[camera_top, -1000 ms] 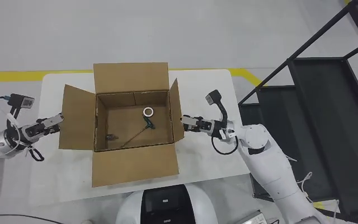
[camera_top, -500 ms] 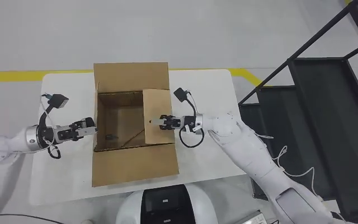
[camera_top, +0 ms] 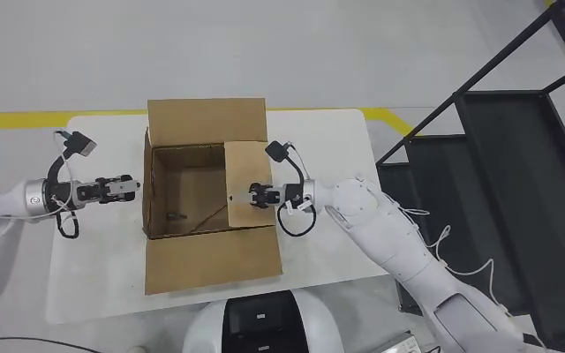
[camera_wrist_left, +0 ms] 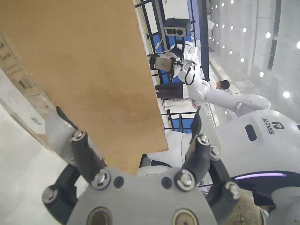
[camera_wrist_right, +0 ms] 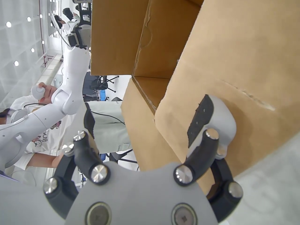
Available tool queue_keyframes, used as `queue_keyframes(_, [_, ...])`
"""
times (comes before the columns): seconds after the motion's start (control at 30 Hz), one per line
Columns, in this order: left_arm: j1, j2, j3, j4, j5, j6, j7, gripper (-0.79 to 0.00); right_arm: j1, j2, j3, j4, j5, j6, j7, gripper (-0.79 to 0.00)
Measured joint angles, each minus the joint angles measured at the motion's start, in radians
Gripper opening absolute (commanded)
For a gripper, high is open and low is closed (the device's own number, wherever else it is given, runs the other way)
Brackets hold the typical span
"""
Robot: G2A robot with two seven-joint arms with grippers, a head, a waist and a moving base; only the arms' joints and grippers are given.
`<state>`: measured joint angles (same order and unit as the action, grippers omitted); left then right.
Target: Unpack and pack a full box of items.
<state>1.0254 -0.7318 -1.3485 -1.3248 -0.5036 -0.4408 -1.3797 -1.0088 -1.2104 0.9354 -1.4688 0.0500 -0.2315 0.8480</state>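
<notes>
Closing the box (camera_top: 190, 181) reads as the step in hand, so treat this as flap work. Top view: the box sits mid-table (camera_top: 327, 141), with far flap (camera_top: 207, 119) and near flap (camera_top: 212, 260) lying open flat. The right flap (camera_top: 247, 172) is folded in over the opening, with your right gripper (camera_top: 246, 195) at its outer face. The left flap (camera_top: 146, 190) stands about upright, and your left gripper (camera_top: 132, 187) is just outside it. On the box floor are a small dark item (camera_top: 177, 214) and a thin dark line (camera_top: 210, 214); can't tell what either is. The cardboard is plain brown. Left wrist view: the left gripper (camera_wrist_left: 127, 118) is spread wide with nothing clamped. The left flap (camera_wrist_left: 82, 59) edge runs between the fingers (camera_wrist_left: 195, 127), nearer one than the other; contact unclear. Right wrist view: the right gripper (camera_wrist_right: 146, 108) is also spread and grips nothing. One pad (camera_wrist_right: 201, 118) lies flat on the outside of the right flap (camera_wrist_right: 234, 59), which has a scuffed crease, and the other finger hangs free past the flap's edge. The box's inner wall (camera_wrist_right: 164, 24) shows beyond. Next, my guess: you push the right flap down level, tip the left flap inward to meet it, then fold the two long flaps. That calls for a steady push, since the cardboard will likely spring back when released and the box may slide on the smooth table.
</notes>
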Motion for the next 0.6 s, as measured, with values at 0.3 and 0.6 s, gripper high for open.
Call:
queue_keyframes(0.3, [0.000, 0.001, -0.004, -0.004, -0.017, -0.005, 0.005, 0.000, -0.011, 0.002, 0.017, -0.035, 0.018, -0.025, -0.010, 0.000])
queue_keyframes(0.6, [0.020, -0.001, -0.007, -0.005, -0.042, 0.001, 0.027, 0.000, -0.011, 0.002, 0.017, -0.035, 0.018, -0.024, -0.010, 0.000])
